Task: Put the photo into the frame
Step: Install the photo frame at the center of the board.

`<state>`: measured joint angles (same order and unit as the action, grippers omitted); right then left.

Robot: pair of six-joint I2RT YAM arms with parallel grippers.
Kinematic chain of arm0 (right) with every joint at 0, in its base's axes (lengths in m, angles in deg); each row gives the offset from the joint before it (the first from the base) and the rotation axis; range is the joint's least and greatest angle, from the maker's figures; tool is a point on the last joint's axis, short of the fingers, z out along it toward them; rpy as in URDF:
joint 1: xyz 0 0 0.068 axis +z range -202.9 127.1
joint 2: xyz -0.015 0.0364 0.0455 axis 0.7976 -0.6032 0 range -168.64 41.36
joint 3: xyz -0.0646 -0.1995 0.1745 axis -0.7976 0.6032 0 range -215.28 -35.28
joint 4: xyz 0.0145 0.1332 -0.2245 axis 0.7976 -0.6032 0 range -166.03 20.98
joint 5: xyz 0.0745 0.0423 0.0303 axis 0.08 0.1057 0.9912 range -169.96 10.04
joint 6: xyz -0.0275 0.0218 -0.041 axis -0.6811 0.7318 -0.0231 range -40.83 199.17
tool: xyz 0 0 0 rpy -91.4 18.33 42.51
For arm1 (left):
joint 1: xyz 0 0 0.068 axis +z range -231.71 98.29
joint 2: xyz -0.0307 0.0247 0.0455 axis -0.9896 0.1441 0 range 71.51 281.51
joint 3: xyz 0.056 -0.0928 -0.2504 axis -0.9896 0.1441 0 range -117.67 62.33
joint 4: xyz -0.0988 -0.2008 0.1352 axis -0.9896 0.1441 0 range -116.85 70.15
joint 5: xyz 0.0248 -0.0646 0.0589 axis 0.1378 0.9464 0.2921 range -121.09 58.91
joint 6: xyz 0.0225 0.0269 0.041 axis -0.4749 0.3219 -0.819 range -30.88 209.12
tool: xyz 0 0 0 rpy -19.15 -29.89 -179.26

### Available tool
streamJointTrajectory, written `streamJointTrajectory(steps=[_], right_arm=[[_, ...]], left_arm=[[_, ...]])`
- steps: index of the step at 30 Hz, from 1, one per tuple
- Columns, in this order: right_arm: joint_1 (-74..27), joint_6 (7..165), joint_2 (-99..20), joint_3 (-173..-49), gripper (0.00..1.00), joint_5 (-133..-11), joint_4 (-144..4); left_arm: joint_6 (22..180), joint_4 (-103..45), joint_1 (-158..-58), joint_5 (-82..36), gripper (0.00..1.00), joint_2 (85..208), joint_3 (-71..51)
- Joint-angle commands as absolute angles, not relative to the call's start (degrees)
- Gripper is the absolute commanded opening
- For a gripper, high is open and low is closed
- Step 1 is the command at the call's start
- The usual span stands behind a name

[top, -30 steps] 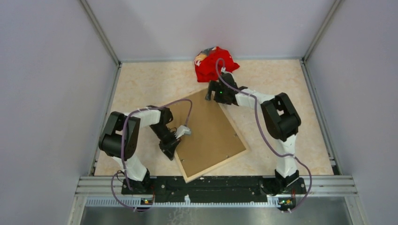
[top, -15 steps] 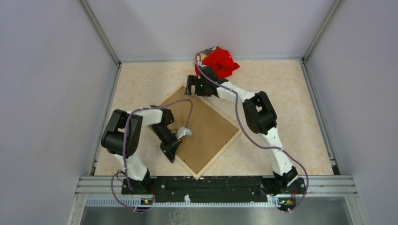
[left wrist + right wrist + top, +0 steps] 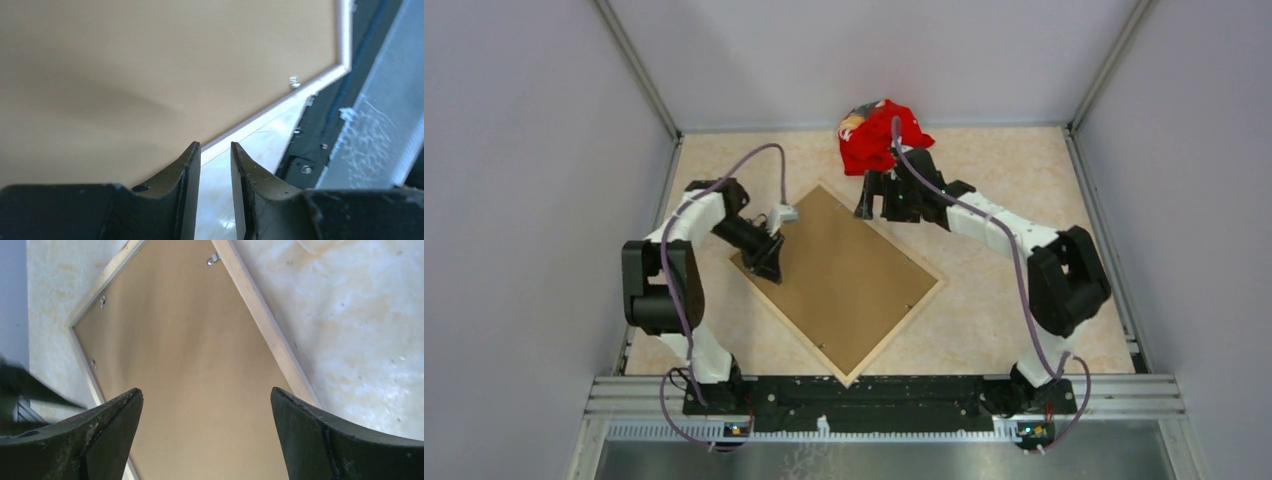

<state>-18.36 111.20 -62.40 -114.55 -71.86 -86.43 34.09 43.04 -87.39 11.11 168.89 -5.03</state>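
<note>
1. Frame [image 3: 266,325] lies back-up on the surface [image 3: 1024,180], cornerwise between both arms, with a brown backing board [image 3: 190,365] seated inside.
2. Left claw [image 3: 215,147] is barely parted and empty, at the frame's left edge.
3. Right claw [image 3: 205,391] gapes wide above the far corner.

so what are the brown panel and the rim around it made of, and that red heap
The brown panel looks like hardboard: matt, uniform, no grain. The rim seems bare wood, pale and dull. The red heap is soft fabric, crumpled in folds.
</note>
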Motion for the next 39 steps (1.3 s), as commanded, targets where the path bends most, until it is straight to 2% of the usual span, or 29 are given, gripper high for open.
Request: streamJointTrajectory(steps=[1,6,10,15,22,29,34,39], right_arm=[[-18.23,111.00,-53.89,-106.78,0.99,-75.48,-83.86],[-17.83,111.74,-48.01,-98.59,0.98,-75.94,-79.44],[-15.75,110.94,-46.11,-96.47,0.97,-74.96,-77.24],[-14.44,109.60,-47.00,-95.28,0.97,-71.14,-71.98],[-11.27,110.63,-50.96,-95.98,0.96,-66.96,-64.81],[-5.50,109.68,-63.27,-105.92,0.95,-61.21,-59.95],[-4.04,107.44,-72.98,-115.03,0.94,-55.22,-59.53],[-2.80,106.61,-81.56,-123.40,0.93,-54.40,-60.90]], left_arm=[[35.34,41.75,-74.60,6.20,0.34,171.74,-13.17],[46.20,34.49,-61.18,2.76,0.28,179.48,-21.21],[46.81,33.42,-57.58,0.02,0.22,178.64,-16.94],[49.57,28.59,-58.56,-3.66,0.18,177.44,-8.87],[57.71,21.09,-64.35,-8.58,0.15,183.75,-13.52],[61.80,20.79,-75.64,-7.96,0.16,189.56,-18.89],[61.59,23.81,-75.98,-5.21,0.17,189.83,-20.90],[60.29,26.57,-74.42,-3.22,0.18,188.01,-21.94]])
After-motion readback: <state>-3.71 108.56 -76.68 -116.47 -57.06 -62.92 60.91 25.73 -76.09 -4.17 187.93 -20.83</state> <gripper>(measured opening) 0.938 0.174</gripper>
